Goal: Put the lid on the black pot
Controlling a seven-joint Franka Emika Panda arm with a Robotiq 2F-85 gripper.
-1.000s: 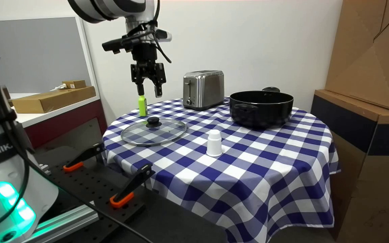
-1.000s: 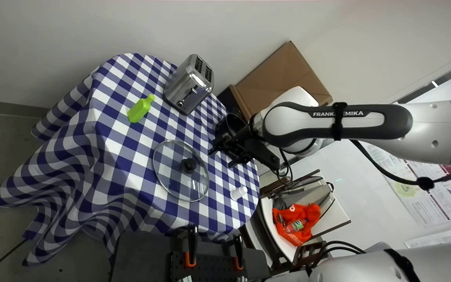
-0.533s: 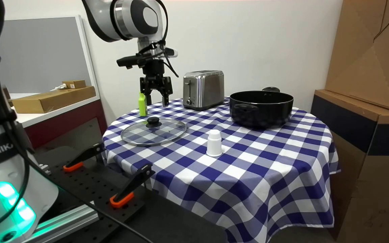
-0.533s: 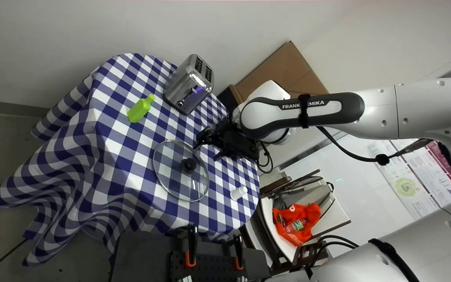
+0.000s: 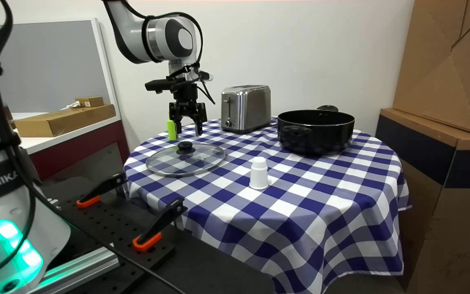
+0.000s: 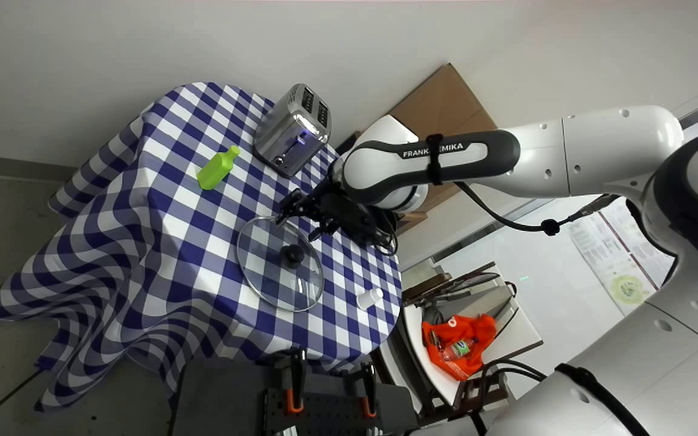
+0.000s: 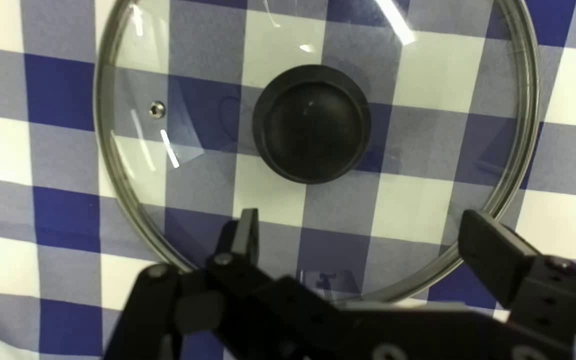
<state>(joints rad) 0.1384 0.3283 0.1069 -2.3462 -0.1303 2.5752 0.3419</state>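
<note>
The glass lid (image 5: 169, 164) lies flat on the checked cloth, its black knob (image 5: 185, 148) upward. It also shows in an exterior view (image 6: 267, 272) and fills much of the wrist view (image 7: 418, 165). My gripper (image 5: 189, 132) is open and empty, above the cloth near the lid's far edge. In the wrist view the fingers (image 7: 359, 217) are spread wide over the lid's near part, and the knob (image 7: 312, 124) lies ahead of them, nearer the left finger. The black pot (image 5: 315, 134) stands uncovered at the table's right side; in an exterior view my arm hides it.
A silver toaster (image 5: 246, 108) stands at the back, between lid and pot. A green bottle (image 5: 171, 131) stands behind the lid. A small white bottle-like object (image 5: 259, 175) stands at the front. Cardboard boxes (image 5: 435, 196) rise beside the table's right edge.
My gripper has moved down and towards the lid, staying open. The lid, pot and other objects have not moved.
</note>
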